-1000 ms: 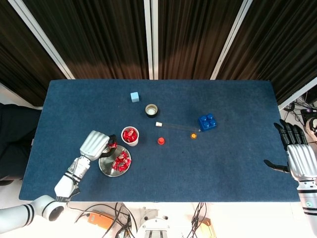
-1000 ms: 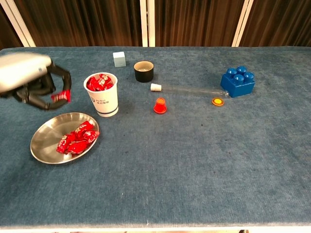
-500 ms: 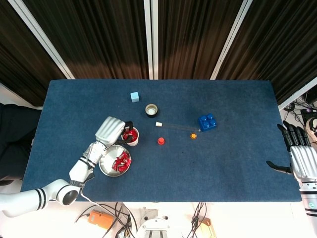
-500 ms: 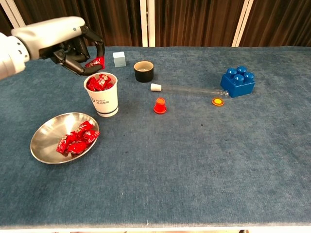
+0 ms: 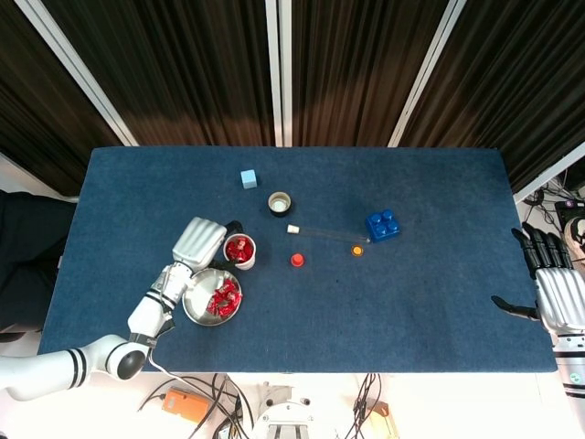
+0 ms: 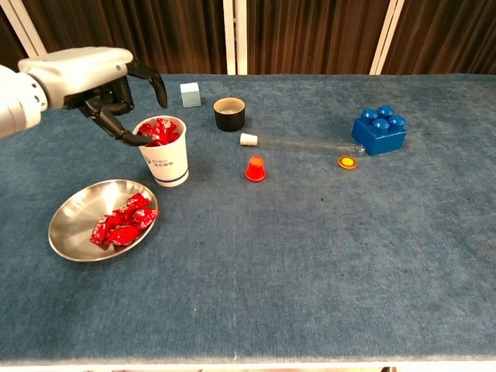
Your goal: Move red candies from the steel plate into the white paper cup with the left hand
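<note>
Head view: blue counter [image 5: 411,302] is carrying a white paper cup [image 5: 240,251]; steel plate [image 5: 196,311] is lying just beside it, holding red candies [image 5: 223,296]. Right hand [image 5: 553,291] is idling far from the cup, fingers spread, holding nothing.
Chest view: left hand [image 6: 93,74] is hovering at the cup's rim, fingers apart, gripping nothing.

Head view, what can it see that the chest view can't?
Only the head view shows the right hand, fingers spread, off the table's right end, and the left forearm. Only the chest view shows the printing on the white paper cup and the left hand from the side, a fingertip at the cup's rim. Both show the steel plate with red candies, the blue brick and the black cup.
</note>
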